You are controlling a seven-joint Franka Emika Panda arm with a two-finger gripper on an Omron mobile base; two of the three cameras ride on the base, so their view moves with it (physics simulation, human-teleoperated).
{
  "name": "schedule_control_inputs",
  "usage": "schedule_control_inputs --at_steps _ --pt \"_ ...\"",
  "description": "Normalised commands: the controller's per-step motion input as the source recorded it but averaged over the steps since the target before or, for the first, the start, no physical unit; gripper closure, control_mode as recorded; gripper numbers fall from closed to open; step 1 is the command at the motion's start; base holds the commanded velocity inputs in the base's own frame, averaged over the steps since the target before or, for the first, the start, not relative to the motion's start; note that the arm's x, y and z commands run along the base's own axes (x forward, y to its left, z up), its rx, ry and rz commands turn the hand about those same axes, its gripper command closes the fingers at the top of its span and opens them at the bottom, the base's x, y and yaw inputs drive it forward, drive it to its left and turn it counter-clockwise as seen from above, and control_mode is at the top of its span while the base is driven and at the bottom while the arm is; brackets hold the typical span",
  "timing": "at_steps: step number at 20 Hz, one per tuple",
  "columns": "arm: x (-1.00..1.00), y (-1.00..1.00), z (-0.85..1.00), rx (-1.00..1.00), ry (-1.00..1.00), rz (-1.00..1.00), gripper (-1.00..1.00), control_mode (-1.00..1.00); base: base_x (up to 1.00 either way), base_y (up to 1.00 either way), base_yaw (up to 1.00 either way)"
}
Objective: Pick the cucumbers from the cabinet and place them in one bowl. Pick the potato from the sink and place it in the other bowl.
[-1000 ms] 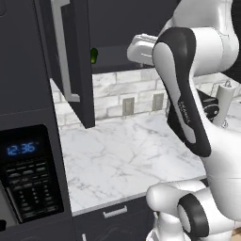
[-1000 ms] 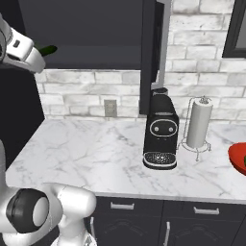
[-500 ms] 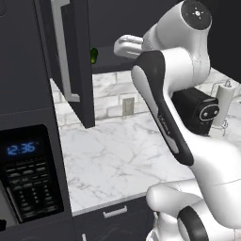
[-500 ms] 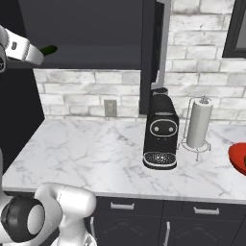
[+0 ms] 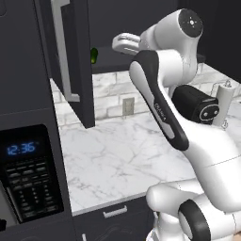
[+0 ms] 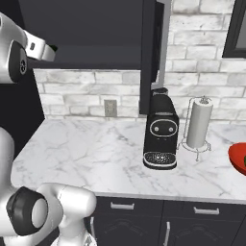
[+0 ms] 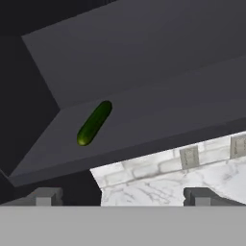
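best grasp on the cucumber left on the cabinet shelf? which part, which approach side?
Grip the cucumber at mid-length, jaws across its narrow width. It lies flat on the cabinet's shelf, diagonal in the hand view, so I'd roll the open gripper to straddle its long axis. Come in from the open front, level with the shelf: the top panel likely blocks a descent from above.

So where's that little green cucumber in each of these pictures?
Left base view: the cucumber peeks out past the open cabinet door, upper middle.
Right base view: I can't find it.
Hand view: it lies on the dark cabinet shelf, left of centre.
Shared landmark: the wall outlet on the brick backsplash.
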Motion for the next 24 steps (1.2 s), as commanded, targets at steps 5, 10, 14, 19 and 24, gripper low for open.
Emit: schedule_control_inputs --at_steps 5,10,14,19,24 --pt "0.09 0.02 0.0 0.0 0.04 0.0 -1.0 -1.0 0.0 0.0 0.0" --pt "0.34 0.17 0.0 -0.04 0.18 0.06 -1.0 -1.0 0.0 0.0 0.0" --pt "0.27 0.06 0.0 -0.01 0.17 0.14 -1.0 -1.0 0.0 0.0 0.0" --pt "0.23 0.0 -0.01 0.0 -0.06 0.13 -1.0 -1.0 0.0 0.0 0.0" --pt "0.31 0.1 -0.06 -0.05 -0.08 0.07 -1.0 -1.0 0.0 0.0 0.0"
